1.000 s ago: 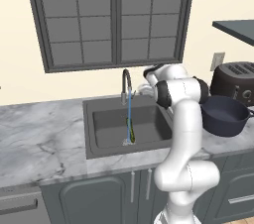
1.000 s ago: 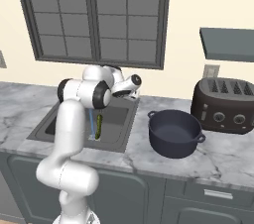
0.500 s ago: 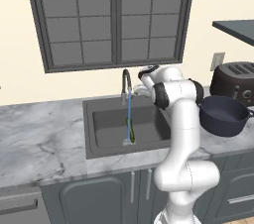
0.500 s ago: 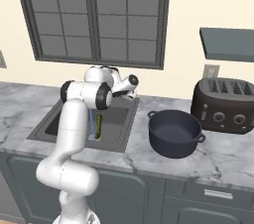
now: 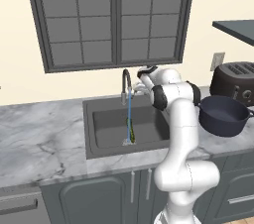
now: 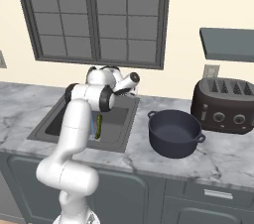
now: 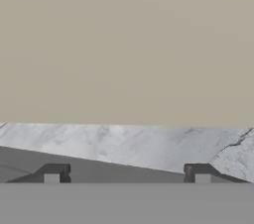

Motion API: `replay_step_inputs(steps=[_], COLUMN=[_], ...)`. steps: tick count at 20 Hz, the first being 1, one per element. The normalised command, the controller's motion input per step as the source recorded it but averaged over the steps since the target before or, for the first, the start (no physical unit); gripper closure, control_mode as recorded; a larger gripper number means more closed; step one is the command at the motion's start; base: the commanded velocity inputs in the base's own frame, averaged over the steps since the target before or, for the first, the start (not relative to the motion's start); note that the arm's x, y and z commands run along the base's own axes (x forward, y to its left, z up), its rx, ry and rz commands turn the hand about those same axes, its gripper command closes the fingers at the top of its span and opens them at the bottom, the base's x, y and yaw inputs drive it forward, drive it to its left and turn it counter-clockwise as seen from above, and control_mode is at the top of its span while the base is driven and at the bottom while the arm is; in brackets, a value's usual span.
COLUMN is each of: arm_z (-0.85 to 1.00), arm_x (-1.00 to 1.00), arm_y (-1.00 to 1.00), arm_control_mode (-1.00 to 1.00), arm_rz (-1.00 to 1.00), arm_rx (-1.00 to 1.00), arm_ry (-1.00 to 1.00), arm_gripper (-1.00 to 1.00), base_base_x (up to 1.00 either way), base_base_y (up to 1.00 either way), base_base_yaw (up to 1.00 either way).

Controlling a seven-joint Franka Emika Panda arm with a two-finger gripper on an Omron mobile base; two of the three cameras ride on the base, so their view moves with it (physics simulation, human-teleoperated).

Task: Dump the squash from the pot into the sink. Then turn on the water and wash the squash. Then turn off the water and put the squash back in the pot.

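The slim green squash [image 5: 132, 134] lies in the dark grey sink [image 5: 106, 125] under a thin stream of water from the gooseneck faucet [image 5: 126, 79]. From the right base view the squash [image 6: 99, 125] shows in the sink [image 6: 59, 119] just past my arm. My gripper [image 5: 139, 85] is behind the basin, right beside the faucet's base, also seen from the other side [image 6: 130, 85]. In the hand view its fingertips [image 7: 52, 173] stand wide apart with nothing between them, so the gripper [image 7: 126, 173] is open. The navy pot [image 5: 223, 116] sits on the counter to the right of the sink.
A black toaster [image 6: 225, 104] stands at the back right behind the pot [image 6: 174, 133]. Marble counter [image 5: 39, 141] stretches to the left of the sink. A window and the beige wall [image 7: 124, 44] are close behind the faucet.
My hand has edged a little closer to the faucet's base. Water keeps running and the squash has not moved.
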Motion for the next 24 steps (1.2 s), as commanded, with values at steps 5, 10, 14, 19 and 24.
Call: replay_step_inputs(steps=[5,10,14,19,24], arm_z=[-0.07,-0.05,-0.04,-0.09,0.0], arm_x=[0.13,0.0,0.0,0.0,0.0], arm_y=[0.26,0.33,0.38,0.23,-0.14], arm_control_mode=[-1.0,-1.0,-1.0,-1.0,-1.0], arm_rz=[0.01,0.0,0.0,0.0,-0.03], arm_rx=[0.04,0.04,0.03,0.0,0.0], arm_ry=[0.01,0.02,0.02,0.01,0.0], arm_gripper=[-1.0,-1.0,-1.0,-1.0,-1.0], base_base_x=[0.0,0.0,0.0,0.0,0.0], base_base_y=[0.0,0.0,0.0,0.0,0.0], base_base_yaw=[0.0,0.0,0.0,0.0,0.0])
